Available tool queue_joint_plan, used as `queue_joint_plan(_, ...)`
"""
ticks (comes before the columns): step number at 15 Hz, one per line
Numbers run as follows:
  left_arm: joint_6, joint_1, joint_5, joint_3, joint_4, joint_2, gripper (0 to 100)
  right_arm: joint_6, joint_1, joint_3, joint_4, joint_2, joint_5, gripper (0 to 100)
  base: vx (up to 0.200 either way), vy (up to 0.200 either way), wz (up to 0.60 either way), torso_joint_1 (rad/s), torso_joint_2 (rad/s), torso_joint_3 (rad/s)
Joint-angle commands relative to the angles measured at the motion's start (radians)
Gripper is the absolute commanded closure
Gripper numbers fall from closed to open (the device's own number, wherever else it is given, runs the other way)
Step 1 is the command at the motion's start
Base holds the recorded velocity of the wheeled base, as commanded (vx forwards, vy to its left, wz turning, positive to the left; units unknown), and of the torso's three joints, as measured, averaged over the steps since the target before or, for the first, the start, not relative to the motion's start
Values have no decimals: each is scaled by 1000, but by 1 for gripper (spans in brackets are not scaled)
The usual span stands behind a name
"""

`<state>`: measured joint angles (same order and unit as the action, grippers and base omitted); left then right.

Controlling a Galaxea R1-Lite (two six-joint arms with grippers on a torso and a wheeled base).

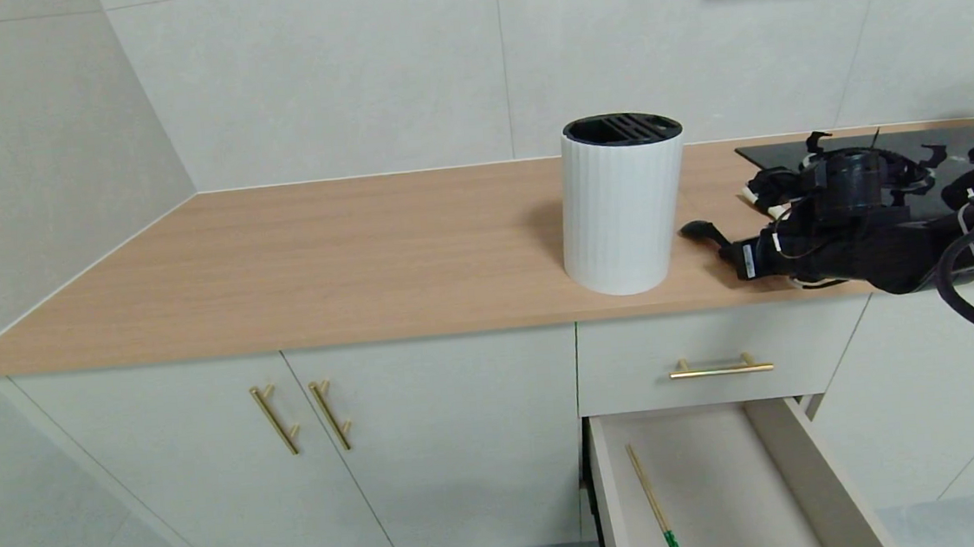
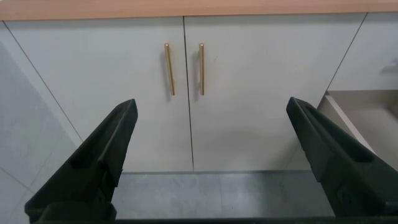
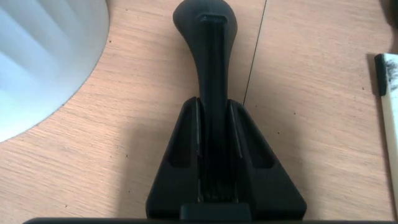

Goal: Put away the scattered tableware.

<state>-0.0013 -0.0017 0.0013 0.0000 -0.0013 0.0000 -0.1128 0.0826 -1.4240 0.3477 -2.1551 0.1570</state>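
A black utensil (image 3: 205, 37) lies low over the wooden counter (image 1: 321, 260), its rounded end (image 1: 696, 229) pointing toward the white ribbed holder (image 1: 621, 206). My right gripper (image 3: 213, 106) is shut on the utensil's shaft, just right of the holder (image 3: 37, 56); in the head view that gripper (image 1: 738, 255) sits near the counter's front edge. The holder stands upright with a black slotted top. My left gripper (image 2: 211, 112) is open and holds nothing, low in front of the cabinet doors (image 2: 186, 93). A chopstick with a green end (image 1: 653, 504) lies in the open drawer (image 1: 780, 459).
A black hob with pan supports (image 1: 878, 160) covers the counter's right end behind my right arm. A white and black object (image 3: 388, 106) lies on the counter beside the right gripper. A shut drawer with a gold handle (image 1: 720, 368) sits above the open one.
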Motion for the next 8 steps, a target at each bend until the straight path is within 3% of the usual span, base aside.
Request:
queue_joint_plan(1, 0, 0, 0, 0, 0, 0, 0, -1, 0, 2, -3, 1, -1, 100, 0, 0, 0, 0, 0, 0)
queue_joint_plan(5, 0, 0, 0, 0, 0, 0, 0, 10, 2, 8, -16, 52, -7, 100, 0, 0, 0, 0, 0, 0)
queue_joint_plan(8, 0, 0, 0, 0, 0, 0, 0, 76, 16, 28, -144, 176, -28, 100, 0, 0, 0, 0, 0, 0)
